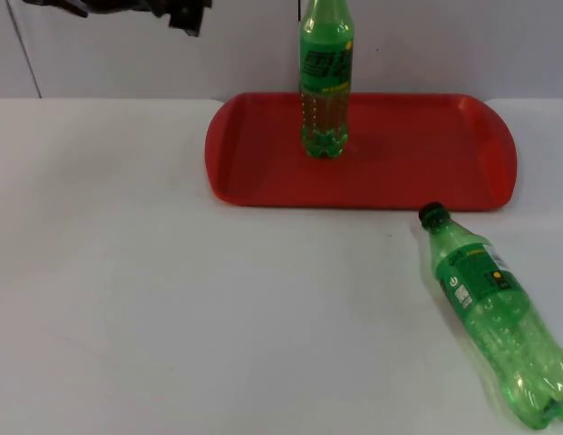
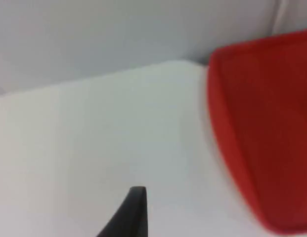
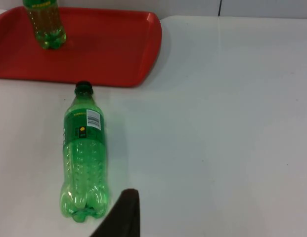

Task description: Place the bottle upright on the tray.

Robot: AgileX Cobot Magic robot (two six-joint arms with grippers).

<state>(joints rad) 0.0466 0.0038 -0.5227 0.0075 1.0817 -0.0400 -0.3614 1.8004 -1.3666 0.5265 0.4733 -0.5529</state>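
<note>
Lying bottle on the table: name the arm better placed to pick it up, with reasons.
Right. The lying bottle rests on the table's right side, near the red tray, and the right gripper hangs above the table with the bottle in its wrist view. The left gripper hangs far off.

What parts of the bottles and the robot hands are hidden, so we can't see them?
- Standing bottle on the red tray: its cap is cut off in the top view.
- Lying bottle: its base runs past the top view's edge.
- Left gripper: mostly cut off.
- Right gripper: one fingertip visible, so grip unclear.
</note>
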